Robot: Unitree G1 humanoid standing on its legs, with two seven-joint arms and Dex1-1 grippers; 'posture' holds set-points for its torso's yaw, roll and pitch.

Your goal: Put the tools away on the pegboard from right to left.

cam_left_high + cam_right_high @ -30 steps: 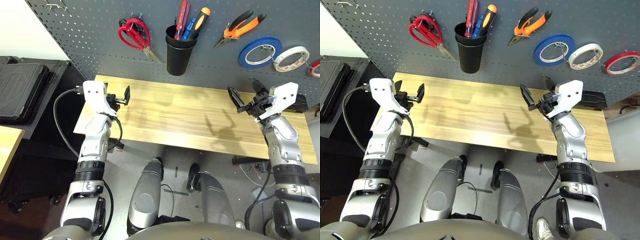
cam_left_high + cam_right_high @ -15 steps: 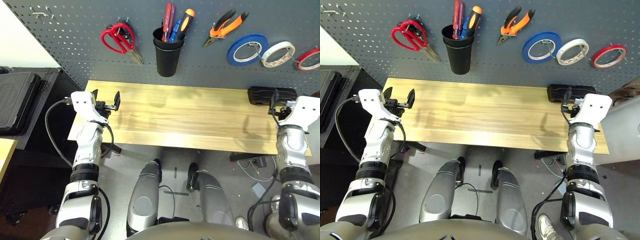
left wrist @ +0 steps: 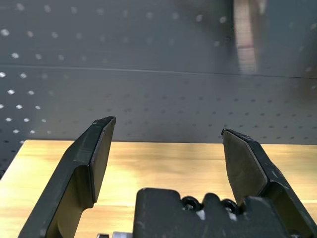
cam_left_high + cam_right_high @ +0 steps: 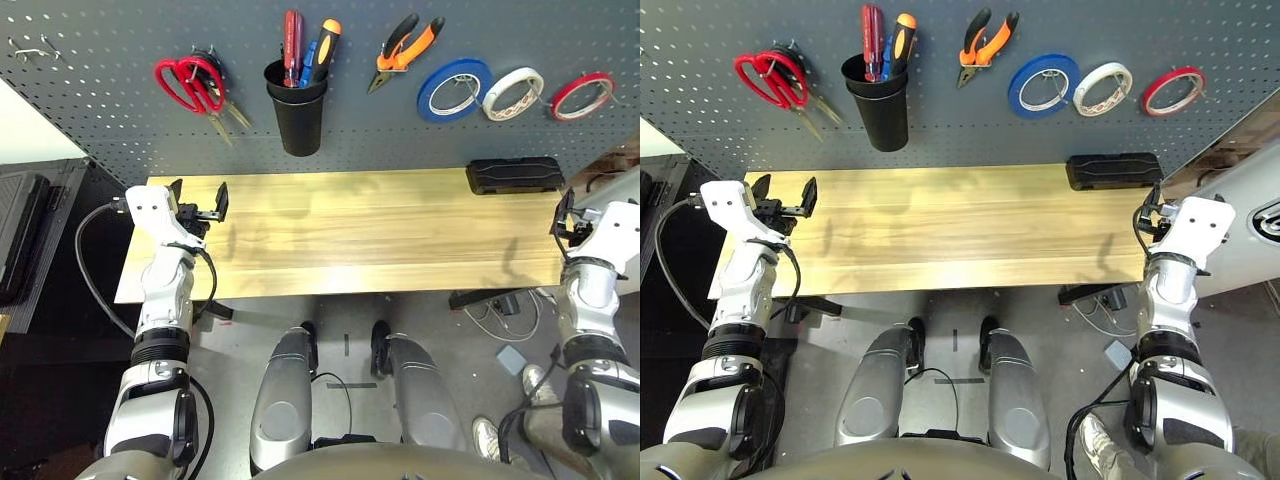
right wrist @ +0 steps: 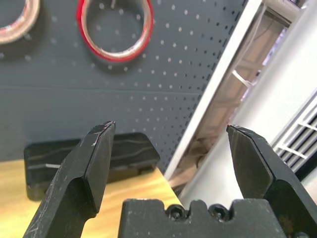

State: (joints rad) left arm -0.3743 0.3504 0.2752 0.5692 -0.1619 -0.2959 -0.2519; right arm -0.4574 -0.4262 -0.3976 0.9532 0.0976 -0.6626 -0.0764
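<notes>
While the tools hang on the pegboard (image 4: 120, 110), both grippers wait.
Left gripper (image 3: 166, 148) at nine o'clock, right gripper (image 5: 168, 148) at three: jaws wide apart, holding nothing.

Head stereo pair looks down over table (image 4: 350, 240) at pegboard (image 4: 120, 120); wrist cameras face pegboard closely.

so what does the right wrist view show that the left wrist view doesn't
Right wrist view alone: the thin red tape ring hanging on its hook, the edge of a white tape roll beside it, a black case lying at the table's back edge, and the pegboard's end with a white frame beyond it.

Left wrist view alone: a long bare stretch of the wooden table running up to the board.

Both: the dark grey pegboard behind, wood below, and that arm's own jaws standing wide open with nothing between them.
</notes>
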